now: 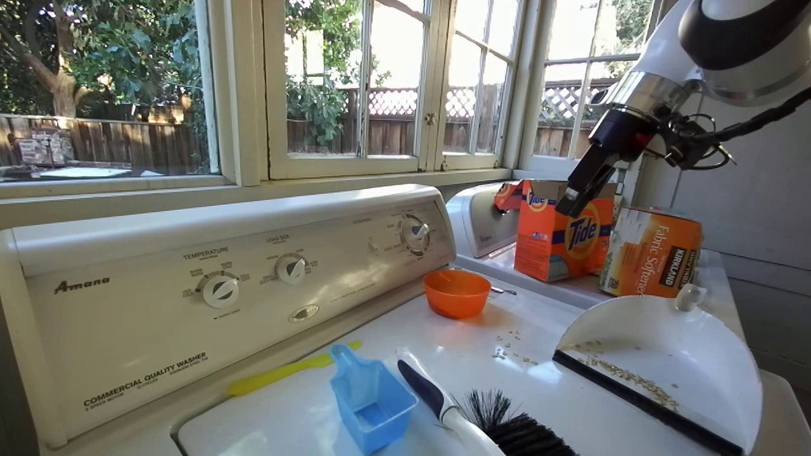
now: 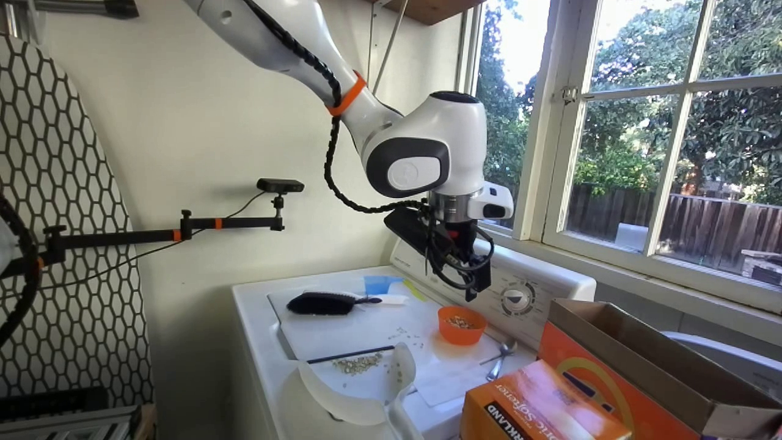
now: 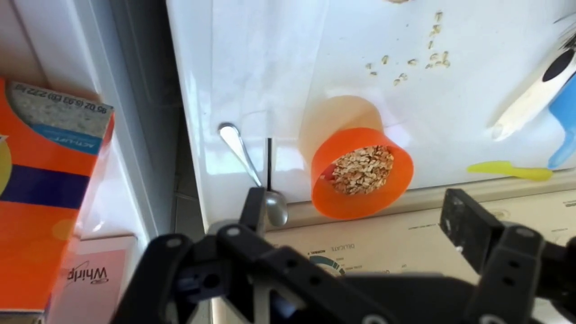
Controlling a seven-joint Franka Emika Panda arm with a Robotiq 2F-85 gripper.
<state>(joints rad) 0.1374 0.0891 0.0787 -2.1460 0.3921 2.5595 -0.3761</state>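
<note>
The bent arm points down; its gripper, spread wide, hangs above the washer near the back edge.

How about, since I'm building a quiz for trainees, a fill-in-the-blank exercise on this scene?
The bowl holding flakes is coloured ____.
The gripper is not shut but ____.
The brand name on the washer is ____.
The straight edge of the white dustpan is coloured ____.

Missing words: orange; open; Amana; black.
</note>
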